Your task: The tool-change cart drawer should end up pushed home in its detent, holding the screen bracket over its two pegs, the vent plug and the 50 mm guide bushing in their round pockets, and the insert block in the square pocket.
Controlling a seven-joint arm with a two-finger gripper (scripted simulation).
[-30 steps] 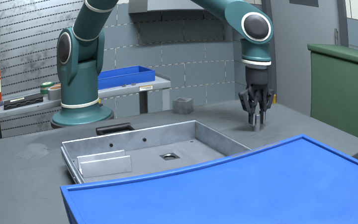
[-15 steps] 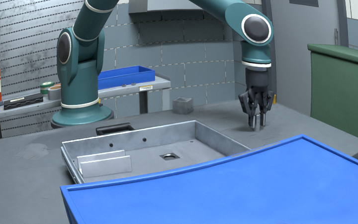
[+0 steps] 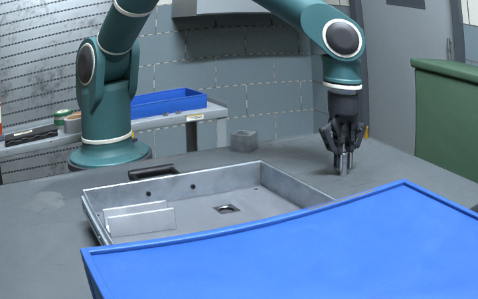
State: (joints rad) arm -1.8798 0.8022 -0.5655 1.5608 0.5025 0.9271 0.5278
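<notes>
My gripper (image 3: pixel 342 160) stands low over the right side of the bench, closed around a small upright metal cylinder (image 3: pixel 342 164) that rests on the bench top; I cannot tell whether it is the vent plug or the guide bushing. The grey drawer (image 3: pixel 196 201) sits open left of it, with a black handle (image 3: pixel 153 171) on its far side. Inside, the pale screen bracket (image 3: pixel 139 219) stands at the left end. A square pocket (image 3: pixel 226 209) with a round recess shows in the drawer floor. A grey insert block (image 3: pixel 244 140) sits on the bench behind the drawer.
A large blue tray (image 3: pixel 307 245) fills the foreground and hides the drawer's near edge. A green cabinet (image 3: pixel 460 130) stands at the right. The arm's base (image 3: pixel 109 148) rises behind the drawer. A side shelf holds a blue bin (image 3: pixel 168 101), tape rolls and a case.
</notes>
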